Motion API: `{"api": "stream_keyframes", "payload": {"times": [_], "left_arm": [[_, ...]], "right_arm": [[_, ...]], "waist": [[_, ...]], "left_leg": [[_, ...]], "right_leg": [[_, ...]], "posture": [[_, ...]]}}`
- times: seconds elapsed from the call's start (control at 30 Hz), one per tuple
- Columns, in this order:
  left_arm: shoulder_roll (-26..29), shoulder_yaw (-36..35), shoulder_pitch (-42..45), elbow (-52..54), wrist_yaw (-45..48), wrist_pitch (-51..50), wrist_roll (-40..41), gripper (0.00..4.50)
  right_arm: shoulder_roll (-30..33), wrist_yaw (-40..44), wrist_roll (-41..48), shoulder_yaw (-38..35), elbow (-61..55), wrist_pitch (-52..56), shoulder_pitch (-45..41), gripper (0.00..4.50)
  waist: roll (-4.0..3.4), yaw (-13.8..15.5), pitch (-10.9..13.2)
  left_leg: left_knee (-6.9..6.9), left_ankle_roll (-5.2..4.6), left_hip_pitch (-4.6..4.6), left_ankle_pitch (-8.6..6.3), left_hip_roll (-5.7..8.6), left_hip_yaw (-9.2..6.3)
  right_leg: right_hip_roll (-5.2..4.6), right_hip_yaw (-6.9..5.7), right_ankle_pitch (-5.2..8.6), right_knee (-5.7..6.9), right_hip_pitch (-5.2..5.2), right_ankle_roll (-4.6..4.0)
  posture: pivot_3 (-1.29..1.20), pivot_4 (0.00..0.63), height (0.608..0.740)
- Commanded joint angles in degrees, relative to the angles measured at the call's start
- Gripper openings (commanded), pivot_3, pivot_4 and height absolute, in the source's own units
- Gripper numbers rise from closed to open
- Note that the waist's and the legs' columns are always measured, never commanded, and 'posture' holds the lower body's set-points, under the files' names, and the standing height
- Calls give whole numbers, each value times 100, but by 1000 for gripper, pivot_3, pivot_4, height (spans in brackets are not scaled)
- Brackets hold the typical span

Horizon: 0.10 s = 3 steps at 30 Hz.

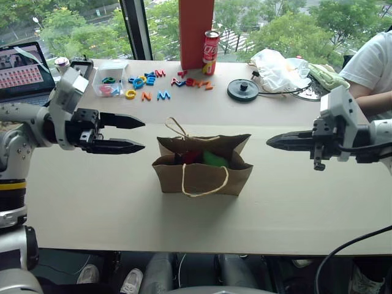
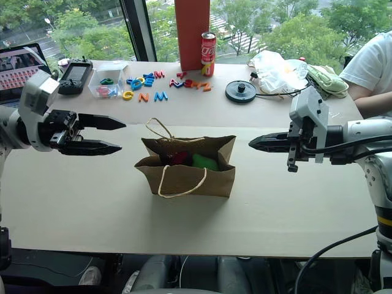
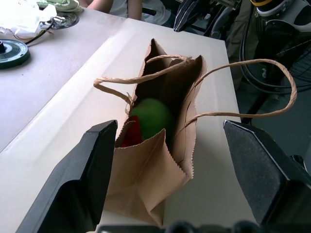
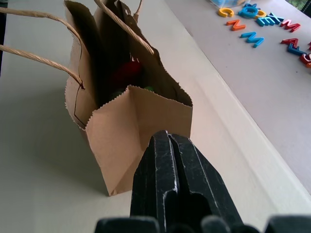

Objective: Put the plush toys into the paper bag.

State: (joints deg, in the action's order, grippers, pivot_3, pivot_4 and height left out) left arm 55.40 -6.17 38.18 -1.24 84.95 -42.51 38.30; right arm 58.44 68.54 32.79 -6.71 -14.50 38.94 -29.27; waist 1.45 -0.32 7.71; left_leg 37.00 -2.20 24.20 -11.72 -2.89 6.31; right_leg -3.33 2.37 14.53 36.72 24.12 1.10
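a: two plush toys, head views? 
b: green toy and red toy inside paper bag, upright on surface; left pincer open, empty; right pincer closed, empty.
a: wrist views?
b: same toys in the bag; each pincer apart from it.
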Motion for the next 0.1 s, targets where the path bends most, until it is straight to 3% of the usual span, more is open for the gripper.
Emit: {"api": "stream_keyframes", "payload": {"times": [0.03, 0.1], "left_arm": [[36, -111, 54, 23, -7, 94, 45, 3743], [8, -111, 86, 3, -18, 88, 71, 3743]], "right_arm": [[39, 15, 58, -74, -62, -62, -142, 0], [41, 19, 40, -55, -29, -80, -151, 0]], "waist": [[0, 1, 0], [0, 1, 0]], "left_leg": [[0, 0, 0, 0, 0, 0], [0, 0, 0, 0, 0, 1]], "right_leg": [[0, 0, 0, 0, 0, 0], [0, 0, 0, 0, 0, 0]], "posture": [[0, 150, 739], [0, 150, 739]]}}
